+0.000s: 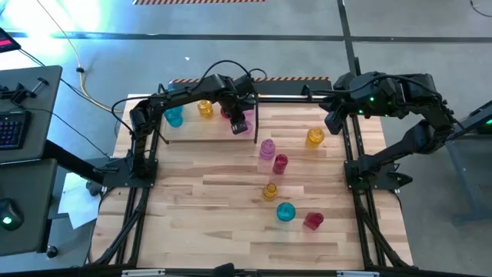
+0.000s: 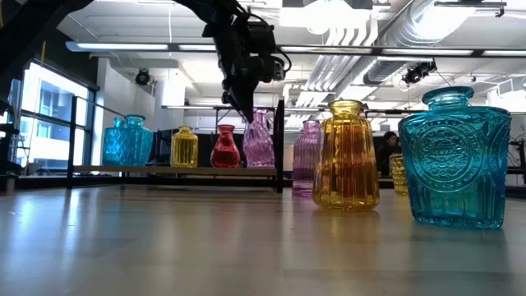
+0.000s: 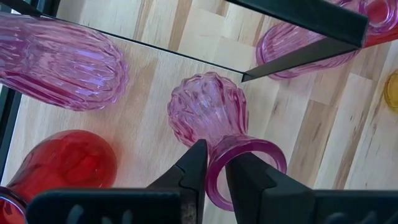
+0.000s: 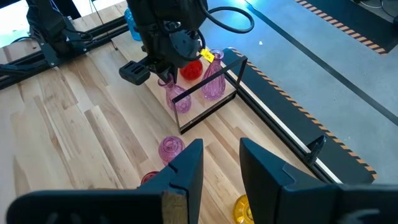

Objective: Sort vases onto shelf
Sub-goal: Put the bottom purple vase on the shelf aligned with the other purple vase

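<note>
In the high view you see the left gripper (image 1: 240, 123) in the upper centre of the frame, over the right end of the shelf (image 1: 201, 132); the pink vase (image 1: 239, 126) below it is mostly hidden there by the arm. The left wrist view gives you what the overhead cannot: the two fingers (image 3: 189, 174) straddle the rim of that pink vase (image 3: 214, 124), one inside the mouth and one outside, with a little slack, so you cannot tell whether they grip or merely touch.

The low view shows you the row on the shelf (image 2: 177, 170), at left of centre: two cyan vases (image 2: 127, 141), a yellow vase (image 2: 184, 148), a red vase (image 2: 225, 148), then the pink vase (image 2: 259, 140) upright under the left gripper (image 2: 245, 105); the overhead half hides the red one.

Your right gripper (image 1: 335, 121) waits at the upper right, beside an amber vase (image 1: 315, 137) on the table (image 1: 200, 223); its wrist view shows the right gripper (image 4: 221, 163) with jaws apart and nothing between them. More vases stand loose in the lower centre of the high view.
</note>
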Robot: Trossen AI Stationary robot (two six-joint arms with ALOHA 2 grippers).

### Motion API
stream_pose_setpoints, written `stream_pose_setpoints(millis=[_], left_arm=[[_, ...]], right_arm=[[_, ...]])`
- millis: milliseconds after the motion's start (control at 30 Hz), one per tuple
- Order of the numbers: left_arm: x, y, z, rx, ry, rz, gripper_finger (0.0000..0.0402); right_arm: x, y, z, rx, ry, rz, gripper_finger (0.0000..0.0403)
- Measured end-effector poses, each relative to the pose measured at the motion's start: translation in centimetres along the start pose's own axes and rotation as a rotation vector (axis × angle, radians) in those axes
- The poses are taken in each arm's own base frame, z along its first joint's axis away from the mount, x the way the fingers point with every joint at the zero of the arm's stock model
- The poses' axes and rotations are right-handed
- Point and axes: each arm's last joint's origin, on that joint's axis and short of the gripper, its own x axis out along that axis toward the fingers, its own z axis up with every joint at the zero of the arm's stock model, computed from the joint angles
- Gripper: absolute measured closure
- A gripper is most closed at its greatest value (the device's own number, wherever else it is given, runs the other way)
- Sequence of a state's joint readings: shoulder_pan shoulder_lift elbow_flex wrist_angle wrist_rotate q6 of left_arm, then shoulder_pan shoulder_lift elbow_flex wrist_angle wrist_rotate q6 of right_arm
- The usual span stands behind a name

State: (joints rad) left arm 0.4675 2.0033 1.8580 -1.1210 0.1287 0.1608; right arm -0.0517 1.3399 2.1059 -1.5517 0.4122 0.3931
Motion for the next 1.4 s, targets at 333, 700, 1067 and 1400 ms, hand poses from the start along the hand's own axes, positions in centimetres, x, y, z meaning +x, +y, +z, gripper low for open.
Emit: stream_pose_setpoints(millis=[333, 700, 1067, 1400], left_arm=[[0.48, 0.15, 0.26, -0.011, -0.012, 0.002, 0.0343], [0.46, 0.35, 0.51, 0.0, -0.032, 0.054, 0.0341], [0.51, 0.18, 0.52, 0.008, -0.029, 0.057, 0.0341], [0.43, 0.15, 0.5, 0.032, -0.028, 0.059, 0.034]], right_arm=[[0.0, 0.05, -0.03, 0.003, 0.008, 0.019, 0.0316], [0.01, 0.07, -0.02, 0.001, 0.009, 0.021, 0.0316], [0.01, 0.07, -0.02, 0.01, 0.009, 0.021, 0.0316], [0.01, 0.07, -0.02, 0.018, 0.01, 0.021, 0.0316]])
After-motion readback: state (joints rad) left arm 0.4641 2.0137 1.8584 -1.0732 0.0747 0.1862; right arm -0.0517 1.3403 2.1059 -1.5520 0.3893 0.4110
